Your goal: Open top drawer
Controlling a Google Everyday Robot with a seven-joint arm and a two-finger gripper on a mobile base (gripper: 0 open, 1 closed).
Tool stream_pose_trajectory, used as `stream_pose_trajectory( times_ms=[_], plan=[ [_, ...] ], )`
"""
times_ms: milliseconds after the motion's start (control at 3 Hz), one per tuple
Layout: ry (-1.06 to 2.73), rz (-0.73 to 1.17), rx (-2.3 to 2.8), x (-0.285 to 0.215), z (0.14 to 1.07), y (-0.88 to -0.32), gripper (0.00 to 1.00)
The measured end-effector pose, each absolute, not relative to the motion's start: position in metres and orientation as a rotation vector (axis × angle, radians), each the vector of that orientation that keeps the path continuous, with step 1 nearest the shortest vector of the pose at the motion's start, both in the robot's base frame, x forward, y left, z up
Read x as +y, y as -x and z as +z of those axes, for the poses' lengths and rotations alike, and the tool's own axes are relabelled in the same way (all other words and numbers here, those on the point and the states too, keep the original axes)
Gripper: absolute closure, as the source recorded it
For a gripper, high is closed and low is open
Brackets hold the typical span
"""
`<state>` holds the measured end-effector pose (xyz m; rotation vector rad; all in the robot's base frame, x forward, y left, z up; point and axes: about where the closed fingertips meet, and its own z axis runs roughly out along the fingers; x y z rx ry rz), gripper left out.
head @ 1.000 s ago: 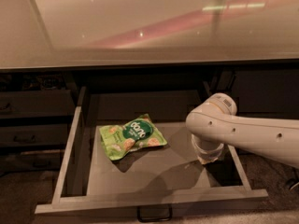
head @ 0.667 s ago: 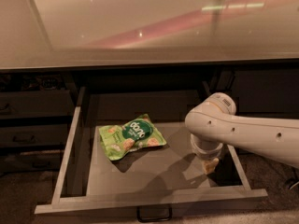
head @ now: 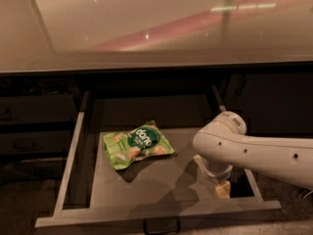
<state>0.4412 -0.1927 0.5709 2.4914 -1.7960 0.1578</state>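
The top drawer stands pulled far out under the pale counter, with pale side edges and a flat grey inside. Its small loop pull shows at the bottom middle of the front. A green snack bag lies on the drawer floor, left of centre. My white arm reaches in from the right. My gripper hangs below the arm's wrist inside the drawer's right front part, mostly hidden by the arm.
The glossy counter top overhangs the drawer's back. Shorter dark drawer fronts stack at the left. A dark cabinet front is at the right. Carpeted floor shows at the lower left.
The gripper has shifted slightly toward the drawer's front. The drawer and the snack bag have not moved.
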Motion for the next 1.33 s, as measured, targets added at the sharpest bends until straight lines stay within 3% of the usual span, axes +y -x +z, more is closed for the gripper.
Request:
stream_pose_trajectory(
  times_ms=[667, 1333],
  plan=[
    [-2.461, 0.126, -1.776, -0.201, 0.562, -0.417, 0.0],
    [-2.477, 0.077, -1.806, -0.207, 0.584, -0.432, 0.0]
  ],
)
